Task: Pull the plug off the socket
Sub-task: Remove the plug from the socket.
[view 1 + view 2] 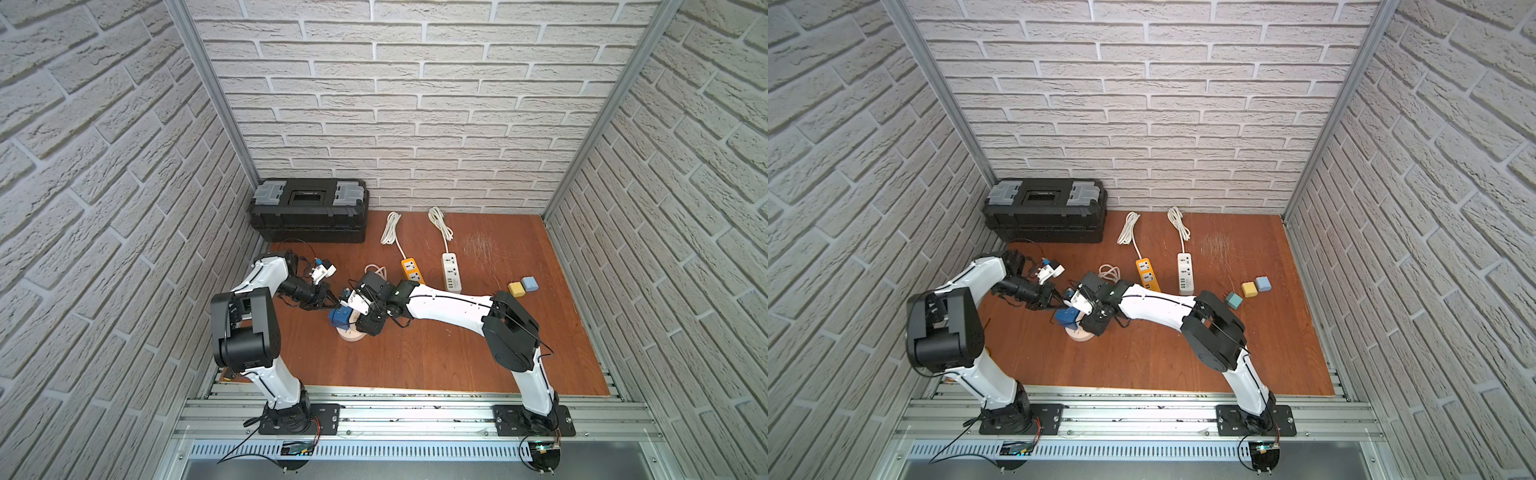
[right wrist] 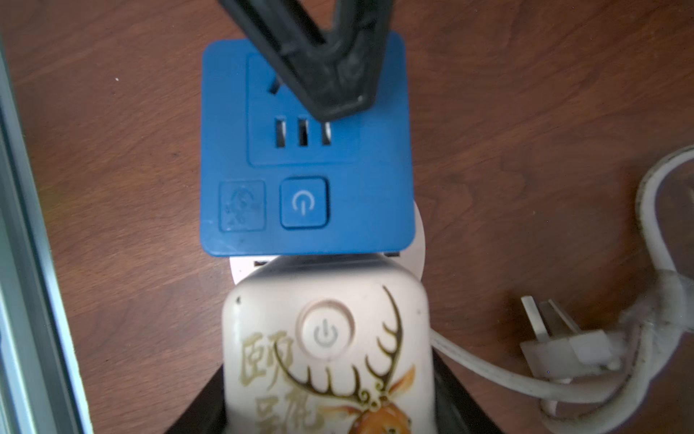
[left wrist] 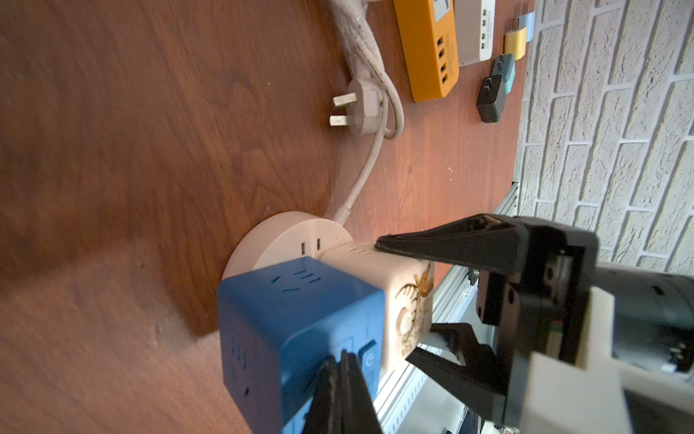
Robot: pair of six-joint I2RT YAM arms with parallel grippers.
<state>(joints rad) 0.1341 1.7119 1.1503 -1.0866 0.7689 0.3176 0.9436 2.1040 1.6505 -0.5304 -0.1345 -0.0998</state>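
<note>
Right gripper (image 3: 398, 300): jaws clamped on the deer cube (image 2: 326, 338), one finger against each of two opposite sides.

Left gripper (image 2: 338, 101): jaws together, with the tips resting on the upper face of the blue cube (image 2: 308, 195), just above its slots.

The two cubes stand side by side directly under the jaws. Whether their facing sides touch cannot be told. Both are seated on the round socket (image 3: 285, 236), which lies flat on the bench (image 1: 415, 357). The deer cube has not come off the socket.

The cord (image 3: 360, 176) leaves the socket away from the left jaws. It loops just behind the right gripper and ends in the cord plug (image 3: 356, 109), which lies loose on the bench.

Beyond the right jaws, the orange strip (image 1: 412, 270) and the white strip (image 1: 451, 272) lie side by side, apart from each other.

Well apart from the jaws, on the right arm's side, are the yellow block (image 1: 515, 288) and the pale blue block (image 1: 530, 283).

The toolbox (image 1: 309, 216) stands beyond the left jaws, against the back wall.
</note>
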